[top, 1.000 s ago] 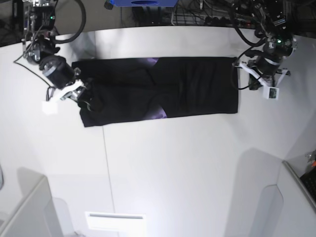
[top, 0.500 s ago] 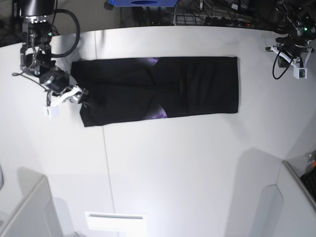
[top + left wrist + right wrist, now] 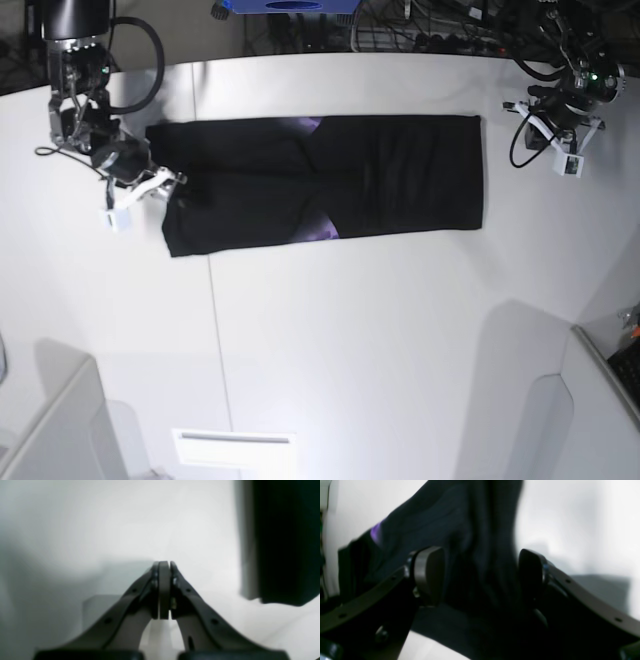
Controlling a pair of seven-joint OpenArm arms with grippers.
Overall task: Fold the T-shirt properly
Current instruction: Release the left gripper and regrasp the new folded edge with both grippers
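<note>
Two arms at opposite ends of one folded T-shirt (image 3: 320, 183).

T-shirt lies as a long black band across the table (image 3: 380, 330), purple showing at its folds. Right gripper (image 3: 481, 575) stands wide over the band's end, cloth between the pads, not pinched. Left gripper (image 3: 164, 590) is closed on nothing, over bare table, apart from the shirt. Cables (image 3: 420, 35) and blue box (image 3: 285, 6) behind.

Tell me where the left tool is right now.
In the base view the left tool hangs shut at the upper right, over bare table beside the T-shirt, clear of its right-hand edge and holding nothing.
</note>
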